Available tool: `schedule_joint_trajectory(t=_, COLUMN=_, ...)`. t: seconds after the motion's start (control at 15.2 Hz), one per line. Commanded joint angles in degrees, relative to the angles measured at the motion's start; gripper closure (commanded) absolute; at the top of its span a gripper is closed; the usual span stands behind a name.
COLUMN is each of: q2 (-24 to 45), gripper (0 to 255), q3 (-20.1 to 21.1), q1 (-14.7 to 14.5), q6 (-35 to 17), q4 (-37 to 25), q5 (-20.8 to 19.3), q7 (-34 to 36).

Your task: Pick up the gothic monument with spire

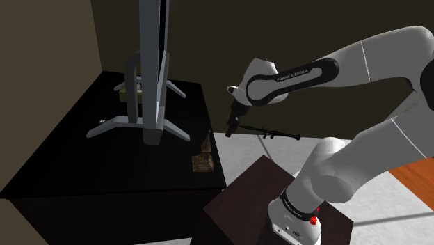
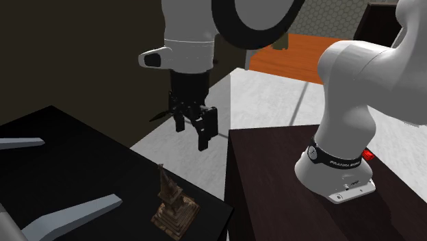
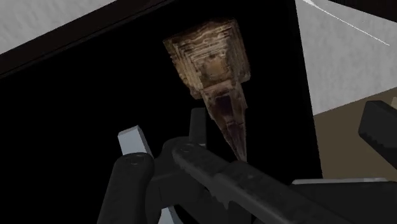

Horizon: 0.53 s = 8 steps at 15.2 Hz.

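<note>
Gripper [image 2: 192, 135] hangs with fingers apart, up and aside of the spired monument [image 2: 171, 202]; I'd centre over the spire, then drop straight

Shoulder view overlooks the black table [image 1: 66, 167]; second exterior view, closer, shares its monument [image 2: 172, 202].

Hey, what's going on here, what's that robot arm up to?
A white Franka arm hangs its black end effector, fingers open, above a small brown gothic monument with a spire. The monument stands upright near the edge of a black table, untouched. Nothing is grasped yet.
</note>
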<state>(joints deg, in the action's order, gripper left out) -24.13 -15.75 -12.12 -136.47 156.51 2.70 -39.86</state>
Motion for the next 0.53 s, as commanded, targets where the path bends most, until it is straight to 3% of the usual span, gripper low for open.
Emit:
schedule_joint_trajectory(t=0.0, q2=4.9, gripper=0, q3=-1.4, q1=-2.3, q6=-5.5, q4=0.0, q5=1.6, q7=-4.9)
schedule_joint_trajectory(t=0.26, q2=15.5, gripper=0, q3=-4.7, q1=-7.7, q6=-15.0, q4=-1.3, q5=8.5, q7=-17.4)
schedule_joint_trajectory(t=0.46, q2=24.2, gripper=0, q3=-5.9, q1=-11.6, q6=-20.6, q4=-3.8, q5=19.2, q7=-30.7)
